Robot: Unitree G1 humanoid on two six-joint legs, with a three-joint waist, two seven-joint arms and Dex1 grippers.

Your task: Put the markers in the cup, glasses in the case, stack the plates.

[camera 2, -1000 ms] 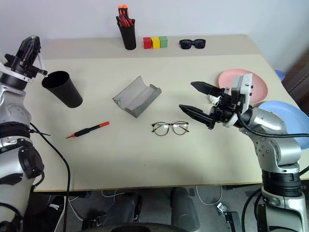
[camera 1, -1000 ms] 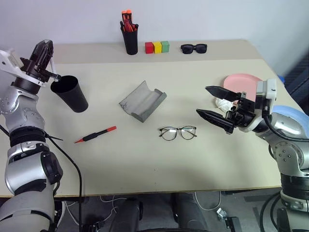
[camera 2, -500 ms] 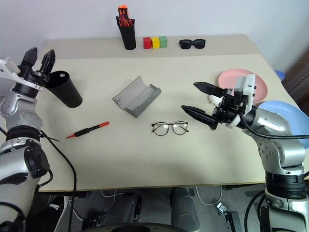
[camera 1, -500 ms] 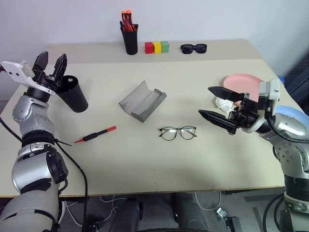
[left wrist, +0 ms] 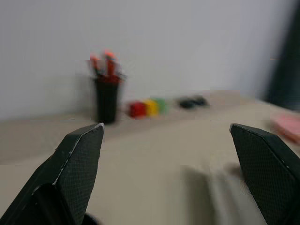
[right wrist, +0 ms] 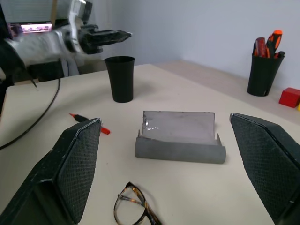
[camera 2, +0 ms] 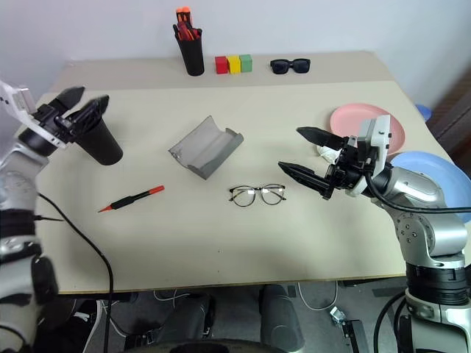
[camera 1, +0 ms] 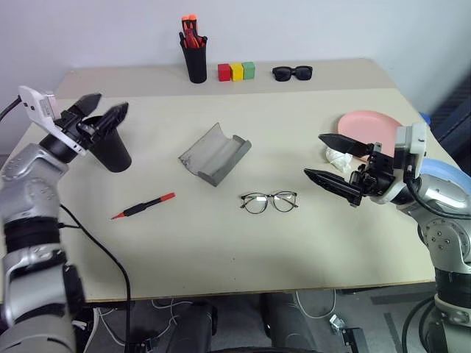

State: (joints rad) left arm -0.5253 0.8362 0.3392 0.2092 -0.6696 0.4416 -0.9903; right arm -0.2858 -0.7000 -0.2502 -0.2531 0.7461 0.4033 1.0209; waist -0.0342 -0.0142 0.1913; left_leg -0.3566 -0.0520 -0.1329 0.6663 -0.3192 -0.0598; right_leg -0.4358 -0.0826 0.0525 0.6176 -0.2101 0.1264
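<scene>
The left gripper [camera 1: 103,118] is seen wide apart and empty, held just above the rim of the cup [camera 1: 110,149], which stands upright at the counter's [camera 1: 221,243] left side. 1 marker [camera 1: 144,207] lies flat in front of the cup. The case [camera 1: 215,154] rests open at mid-counter, with the glasses [camera 1: 269,201] laid just nearer. The right gripper [camera 1: 330,162] is held spread wide, empty, right of the glasses. A pink plate [camera 1: 368,126] and a blue plate [camera 1: 450,182] lie apart at the right edge.
</scene>
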